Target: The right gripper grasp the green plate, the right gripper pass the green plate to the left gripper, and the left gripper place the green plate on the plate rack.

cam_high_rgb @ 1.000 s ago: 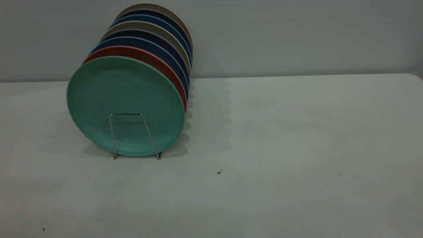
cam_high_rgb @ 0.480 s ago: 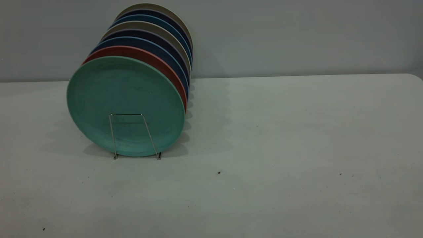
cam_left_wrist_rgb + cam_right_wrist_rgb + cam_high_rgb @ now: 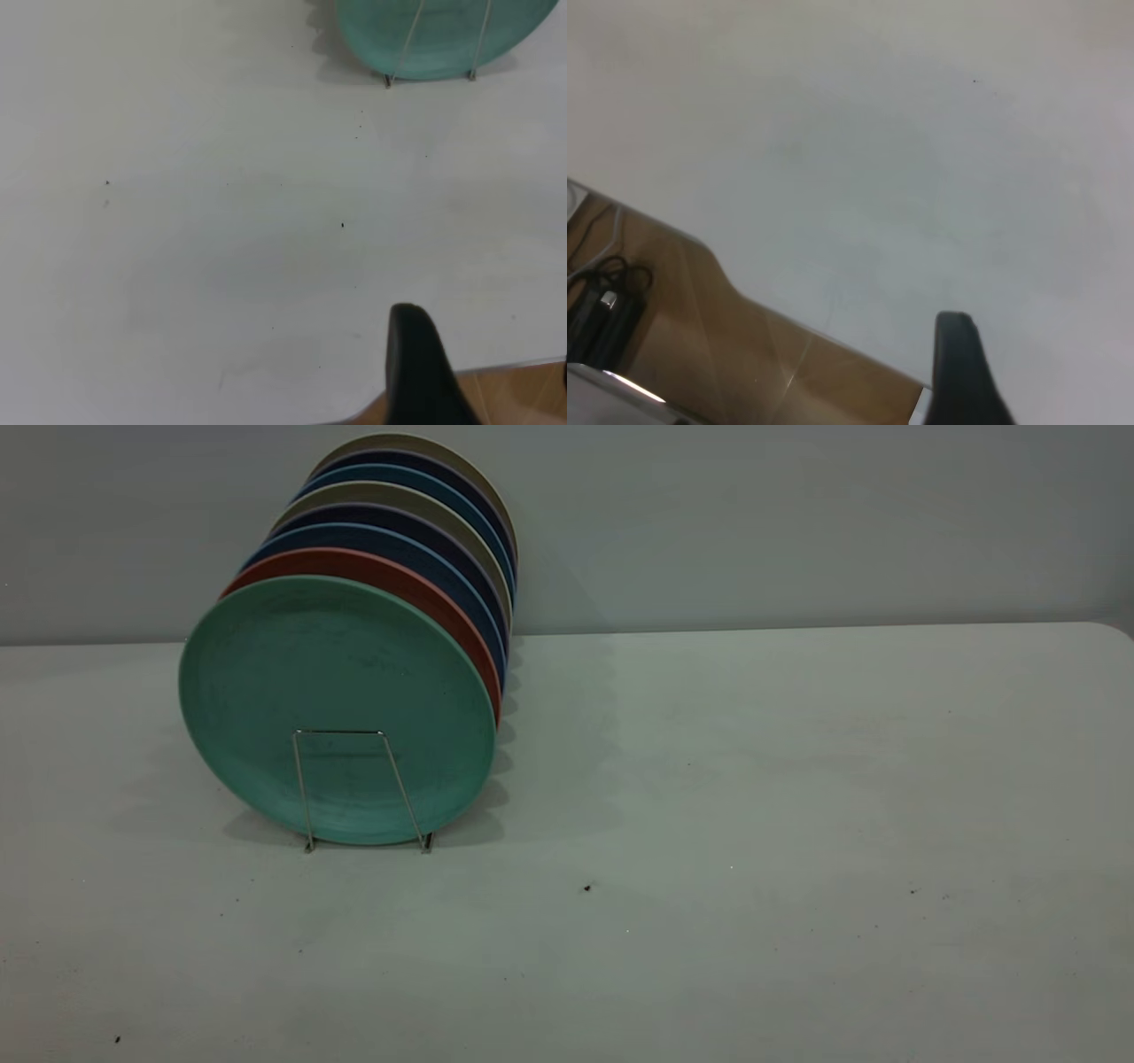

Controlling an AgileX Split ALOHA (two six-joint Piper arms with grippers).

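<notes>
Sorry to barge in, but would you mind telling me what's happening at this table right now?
Nothing is being handled at the moment. The green plate stands on edge at the front of the plate rack, with a salmon-pink plate and several darker plates lined up behind it. Neither arm appears in the exterior view. Each wrist view shows only one dark finger, the left gripper's and the right gripper's, over the near table edge, away from the plates.
</notes>
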